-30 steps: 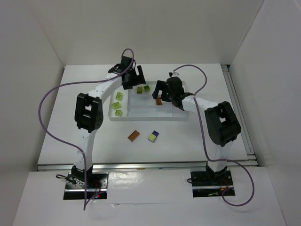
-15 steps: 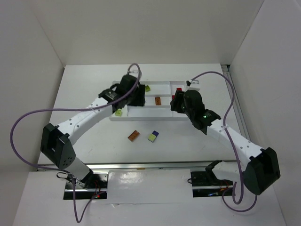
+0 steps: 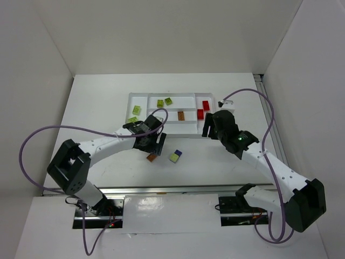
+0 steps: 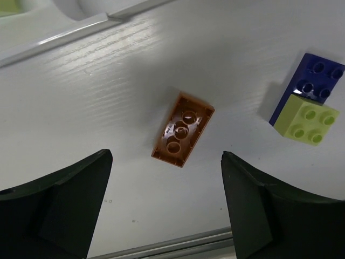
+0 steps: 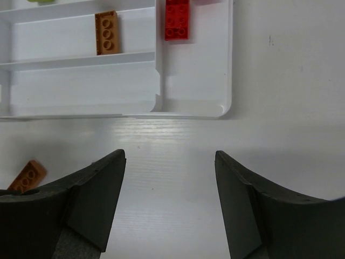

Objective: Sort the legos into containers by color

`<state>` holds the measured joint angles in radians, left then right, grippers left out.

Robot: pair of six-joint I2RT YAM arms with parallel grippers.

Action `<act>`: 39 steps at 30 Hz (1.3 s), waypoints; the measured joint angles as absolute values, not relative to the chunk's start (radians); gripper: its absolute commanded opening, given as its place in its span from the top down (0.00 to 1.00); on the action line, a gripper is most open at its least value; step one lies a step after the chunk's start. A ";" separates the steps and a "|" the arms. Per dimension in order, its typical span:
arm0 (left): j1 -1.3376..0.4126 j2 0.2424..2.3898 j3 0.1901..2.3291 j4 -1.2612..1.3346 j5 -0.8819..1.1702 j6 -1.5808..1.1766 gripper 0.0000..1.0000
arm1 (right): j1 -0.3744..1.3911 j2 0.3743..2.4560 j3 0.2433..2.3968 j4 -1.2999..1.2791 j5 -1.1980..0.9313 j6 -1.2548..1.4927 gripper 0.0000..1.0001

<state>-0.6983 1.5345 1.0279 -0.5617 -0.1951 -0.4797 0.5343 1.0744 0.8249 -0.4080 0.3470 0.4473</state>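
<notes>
The white tray [image 3: 172,133] lies at the table's middle back. It holds lime green legos [image 3: 137,109] at the left, a brown-orange one [image 3: 181,115] in a long section, and red ones [image 3: 205,105] at the right end. A brown-orange brick [image 4: 183,130] lies upside down on the table, with a purple-and-lime brick [image 4: 307,100] to its right. My left gripper [image 4: 167,205] is open and empty, above that brown-orange brick [image 3: 152,157]. My right gripper [image 5: 170,205] is open and empty, over bare table in front of the tray's right end [image 5: 194,114].
The purple-and-lime brick [image 3: 175,156] sits on the table between the arms. The table's metal front rail [image 4: 178,245] runs close below the left gripper. White walls enclose the table on three sides. Purple cables loop off both arms.
Both arms have drawn back from over the tray toward the near side. The left gripper now hangs over the brown-orange brick on the table; the right gripper is in front of the tray.
</notes>
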 measured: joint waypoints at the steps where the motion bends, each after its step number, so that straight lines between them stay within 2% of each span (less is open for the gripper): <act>1: -0.699 1.553 1.031 -0.559 -0.192 -0.474 0.07 | 0.534 1.074 0.825 -0.412 0.348 0.447 0.25; 6: -0.699 1.630 1.039 -0.554 -0.152 -0.442 0.07 | 0.534 1.074 0.825 -0.415 0.353 0.448 0.24; 11: -0.708 1.708 1.059 -0.556 -0.152 -0.433 0.19 | 0.534 1.063 0.825 -0.416 0.352 0.455 0.24; 14: -0.705 1.734 1.063 -0.558 -0.144 -0.424 0.31 | 0.534 1.056 0.825 -0.419 0.353 0.455 0.24; 19: -0.695 1.755 1.090 -0.560 -0.125 -0.419 0.82 | 0.534 1.046 0.824 -0.423 0.359 0.456 0.24; 20: -0.695 1.755 1.093 -0.565 -0.126 -0.423 0.96 | 0.534 1.043 0.824 -0.424 0.361 0.456 0.24; 26: -0.685 1.689 1.186 -0.679 -0.124 -0.424 0.98 | 0.534 1.033 0.820 -0.424 0.363 0.455 0.24; 31: -0.622 1.645 1.411 -0.722 -0.089 -0.413 1.00 | 0.534 1.037 0.817 -0.424 0.363 0.455 0.24; 39: -0.529 1.944 1.778 -0.741 -0.044 -0.452 1.00 | 0.534 1.037 0.817 -0.422 0.362 0.459 0.24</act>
<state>-0.5289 1.9442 1.7779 -0.7410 -0.0444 -0.4522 0.5339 1.0374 0.8165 -0.4225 0.3622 0.4595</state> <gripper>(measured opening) 0.442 0.761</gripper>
